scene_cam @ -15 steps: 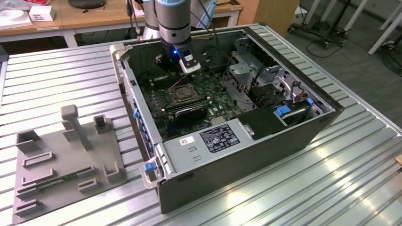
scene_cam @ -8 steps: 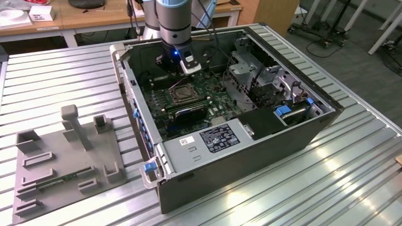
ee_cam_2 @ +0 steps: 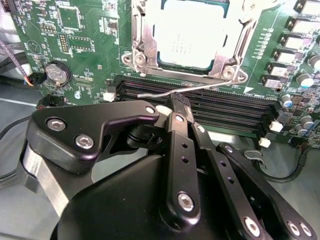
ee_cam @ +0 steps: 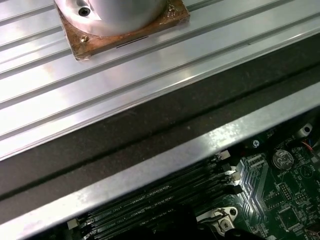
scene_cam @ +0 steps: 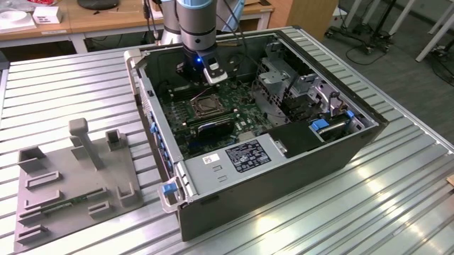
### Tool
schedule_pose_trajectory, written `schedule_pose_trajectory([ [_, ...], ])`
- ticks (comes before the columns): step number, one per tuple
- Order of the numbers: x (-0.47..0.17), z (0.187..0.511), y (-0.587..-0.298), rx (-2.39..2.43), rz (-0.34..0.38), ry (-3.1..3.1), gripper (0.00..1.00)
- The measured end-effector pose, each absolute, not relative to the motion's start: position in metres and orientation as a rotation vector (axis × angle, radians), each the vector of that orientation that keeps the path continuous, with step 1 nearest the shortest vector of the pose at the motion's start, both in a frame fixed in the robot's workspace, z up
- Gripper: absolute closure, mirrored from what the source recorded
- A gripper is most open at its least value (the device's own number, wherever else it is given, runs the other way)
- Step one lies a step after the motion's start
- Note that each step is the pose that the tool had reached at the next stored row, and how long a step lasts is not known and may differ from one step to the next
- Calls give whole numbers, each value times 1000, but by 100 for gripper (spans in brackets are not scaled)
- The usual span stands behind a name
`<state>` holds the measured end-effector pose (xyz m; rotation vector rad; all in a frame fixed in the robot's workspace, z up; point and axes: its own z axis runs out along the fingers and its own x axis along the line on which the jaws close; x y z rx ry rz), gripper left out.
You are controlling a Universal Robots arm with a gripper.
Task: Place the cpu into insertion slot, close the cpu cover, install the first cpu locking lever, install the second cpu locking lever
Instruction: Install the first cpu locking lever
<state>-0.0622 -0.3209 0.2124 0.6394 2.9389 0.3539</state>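
Observation:
The cpu (ee_cam_2: pixel 192 35) lies flat in the insertion slot (scene_cam: pixel 206 104) on the green motherboard (ee_cam_2: pixel 75 45) inside the open computer case (scene_cam: pixel 298 159). The silver cpu cover (ee_cam_2: pixel 142 37) is folded down around the chip. A thin wire locking lever (ee_cam_2: pixel 205 86) runs along the socket's edge, beside the memory slots. My gripper (ee_cam_2: pixel 176 103) is shut, its black fingertips together and touching this lever near its bend. The wire is not clamped between them. In the exterior view the gripper (scene_cam: pixel 207 79) hangs just behind the socket.
Black memory slots (ee_cam_2: pixel 210 107) lie right under the fingertips, and a coin battery (ee_cam_2: pixel 56 71) sits nearby. The case wall (ee_cam: pixel 165 165) and a drive cage (scene_cam: pixel 284 85) hem in the board. A grey fixture plate (scene_cam: pixel 71 180) lies on the slatted table at the exterior view's left.

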Motion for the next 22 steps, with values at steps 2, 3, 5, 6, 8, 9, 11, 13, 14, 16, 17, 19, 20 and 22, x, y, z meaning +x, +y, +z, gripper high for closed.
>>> schedule_pose_trajectory([
  [2, -62, 212, -321, 639, 354, 2939, 89],
  [3, -62, 212, -321, 639, 354, 2939, 89],
  [5, -62, 212, -322, 639, 354, 2939, 89],
  [6, -62, 212, -322, 639, 354, 2939, 89],
  [8, -62, 212, -323, 639, 354, 2939, 89],
  [9, -62, 212, -323, 639, 354, 2939, 89],
  [11, -62, 212, -323, 639, 354, 2939, 89],
  [13, -62, 212, -323, 639, 353, 2939, 89],
  [14, -62, 212, -323, 639, 354, 2939, 89],
  [16, -62, 212, -323, 639, 354, 2939, 89],
  [17, -62, 211, -323, 639, 354, 2939, 89],
  [19, -61, 211, -323, 639, 354, 2939, 89],
  [20, -61, 210, -323, 639, 354, 2939, 89],
  [22, -60, 210, -323, 639, 354, 2939, 89],
])
